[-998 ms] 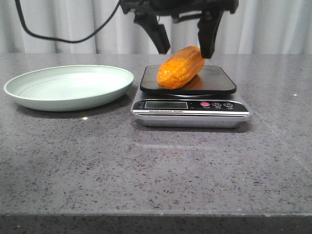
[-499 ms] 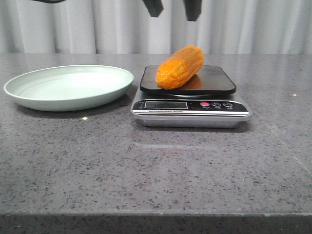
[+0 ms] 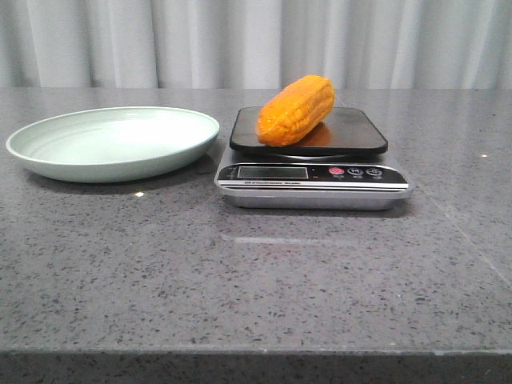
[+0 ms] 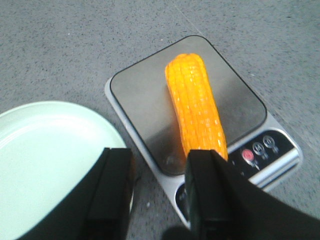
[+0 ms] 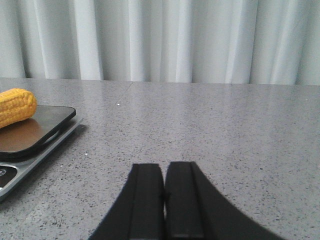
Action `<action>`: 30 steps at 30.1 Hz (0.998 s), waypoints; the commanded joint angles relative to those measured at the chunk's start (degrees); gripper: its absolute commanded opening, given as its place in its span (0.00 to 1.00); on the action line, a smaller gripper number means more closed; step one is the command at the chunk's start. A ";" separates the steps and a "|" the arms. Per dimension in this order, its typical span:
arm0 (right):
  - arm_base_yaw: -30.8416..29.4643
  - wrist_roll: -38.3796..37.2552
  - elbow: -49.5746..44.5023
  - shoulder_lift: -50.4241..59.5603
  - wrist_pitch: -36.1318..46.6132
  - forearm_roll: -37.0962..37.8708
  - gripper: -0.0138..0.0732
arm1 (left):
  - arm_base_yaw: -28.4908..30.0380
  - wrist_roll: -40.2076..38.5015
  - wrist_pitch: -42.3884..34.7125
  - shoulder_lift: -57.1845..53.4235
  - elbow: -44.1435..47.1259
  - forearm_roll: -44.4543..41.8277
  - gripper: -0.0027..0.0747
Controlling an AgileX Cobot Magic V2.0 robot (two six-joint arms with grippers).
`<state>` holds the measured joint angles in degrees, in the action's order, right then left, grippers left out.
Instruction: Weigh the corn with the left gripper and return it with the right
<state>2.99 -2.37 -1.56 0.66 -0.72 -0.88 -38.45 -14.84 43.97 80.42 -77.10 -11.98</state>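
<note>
The orange-yellow corn [image 3: 296, 110] lies on the black platform of the kitchen scale [image 3: 312, 172], tilted across it. It also shows in the left wrist view [image 4: 195, 105] and at the edge of the right wrist view [image 5: 15, 106]. My left gripper [image 4: 157, 165] is open and empty, high above the scale's near corner and the plate's edge, out of the front view. My right gripper [image 5: 164, 172] is shut and empty, low over bare table to the right of the scale [image 5: 30, 140]. The pale green plate [image 3: 112, 144] is empty, left of the scale.
Grey speckled stone table [image 3: 256, 288] with a white curtain behind. The scale's display and red button [image 3: 337, 171] face the front. The plate [image 4: 45, 160] lies close to the scale's left side.
My left gripper, open around the corn a second ago, has risen straight up and left the front view. The corn stays on the scale.
</note>
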 commanded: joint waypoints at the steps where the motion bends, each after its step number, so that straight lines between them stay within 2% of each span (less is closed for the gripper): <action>1: -0.16 0.48 0.42 0.97 4.48 -0.12 0.36 | -0.21 0.01 -5.77 -9.34 4.96 0.31 0.38; 11: -0.16 0.48 0.42 0.97 4.48 -0.12 0.36 | -0.31 0.01 -11.54 -31.24 22.32 3.13 0.19; 17: -0.16 0.48 0.42 0.97 4.48 -0.12 0.36 | -0.31 0.01 -14.21 -43.17 31.38 3.13 0.20; 26: -0.16 0.48 0.42 0.95 4.42 -0.12 0.36 | -0.31 0.31 -14.32 -62.19 42.55 1.25 0.20; 30: -0.16 0.48 0.42 0.85 4.29 -0.12 0.36 | -0.31 4.80 -14.08 -70.33 45.95 2.12 0.20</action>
<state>2.99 -2.37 -1.56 0.66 -0.72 -0.88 -38.54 -12.65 34.06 13.59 -31.36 -10.01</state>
